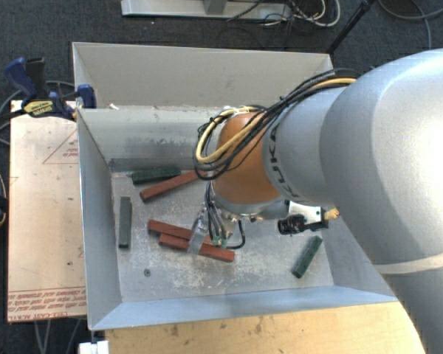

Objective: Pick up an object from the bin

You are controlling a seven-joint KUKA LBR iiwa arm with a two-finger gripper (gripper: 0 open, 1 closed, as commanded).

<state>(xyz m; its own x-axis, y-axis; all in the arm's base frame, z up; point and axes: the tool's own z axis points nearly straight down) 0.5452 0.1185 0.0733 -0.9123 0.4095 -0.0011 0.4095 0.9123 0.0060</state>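
Observation:
My gripper hangs low over the middle of the bin floor, under the orange wrist cover. Its tips are down among a small cluster of reddish-brown bars. One bar lies right at the tips, slanting toward the front. One more reddish-brown bar lies just to the left, beside and touching the first.
A longer reddish-brown bar and a dark green bar lie toward the back wall. A grey-green bar lies along the left wall. Another dark green bar sits at the front right. The arm covers the bin's right side.

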